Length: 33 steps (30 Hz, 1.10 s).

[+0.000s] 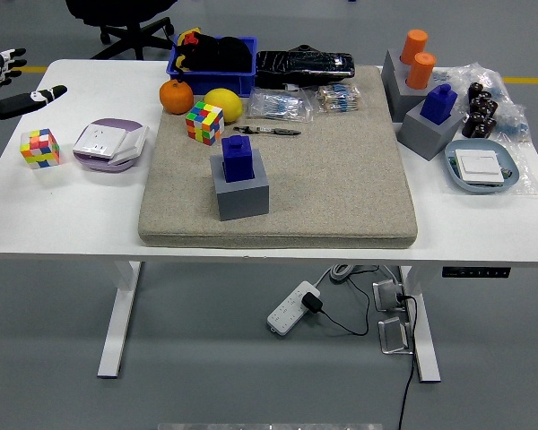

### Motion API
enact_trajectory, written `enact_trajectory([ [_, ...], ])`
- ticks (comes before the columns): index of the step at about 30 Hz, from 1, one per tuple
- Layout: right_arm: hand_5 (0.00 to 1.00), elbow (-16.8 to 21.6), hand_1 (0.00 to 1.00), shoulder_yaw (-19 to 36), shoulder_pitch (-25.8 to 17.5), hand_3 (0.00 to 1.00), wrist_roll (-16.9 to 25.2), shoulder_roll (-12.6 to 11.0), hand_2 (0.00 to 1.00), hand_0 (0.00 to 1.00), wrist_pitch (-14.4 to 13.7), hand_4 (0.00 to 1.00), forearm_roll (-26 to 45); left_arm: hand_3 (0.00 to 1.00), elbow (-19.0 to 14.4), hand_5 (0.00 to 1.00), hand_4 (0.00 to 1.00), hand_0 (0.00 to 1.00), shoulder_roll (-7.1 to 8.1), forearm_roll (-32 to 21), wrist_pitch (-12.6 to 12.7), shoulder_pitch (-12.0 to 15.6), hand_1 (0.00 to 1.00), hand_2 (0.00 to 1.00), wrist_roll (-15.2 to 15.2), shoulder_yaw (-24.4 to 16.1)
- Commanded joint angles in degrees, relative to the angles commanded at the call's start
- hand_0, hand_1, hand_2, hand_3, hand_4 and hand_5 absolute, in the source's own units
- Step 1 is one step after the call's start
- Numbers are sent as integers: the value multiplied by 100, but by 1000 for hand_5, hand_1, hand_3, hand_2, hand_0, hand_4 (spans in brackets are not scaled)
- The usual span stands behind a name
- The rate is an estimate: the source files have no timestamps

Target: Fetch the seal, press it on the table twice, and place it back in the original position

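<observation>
blue seal [238, 158] upright in grey holder [241, 192].

We see a smooth, matt white table [63, 210] under a rough beige cloth mat [341, 179]. On the mat, the blue seal [238, 158] and its grey block [241, 192] look like matt plastic. The black package [304, 64] is glossy, and the bags [282, 105] are clear, shiny film.
</observation>
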Motion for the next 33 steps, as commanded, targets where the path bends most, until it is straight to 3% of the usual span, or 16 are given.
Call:
enact_trajectory([
  [33,517,-12,731,-87,12,712,-5,-39,699,835,4,747,16,922,5,405,970,873,14,-10,-23,-14,882,888,15,23],
])
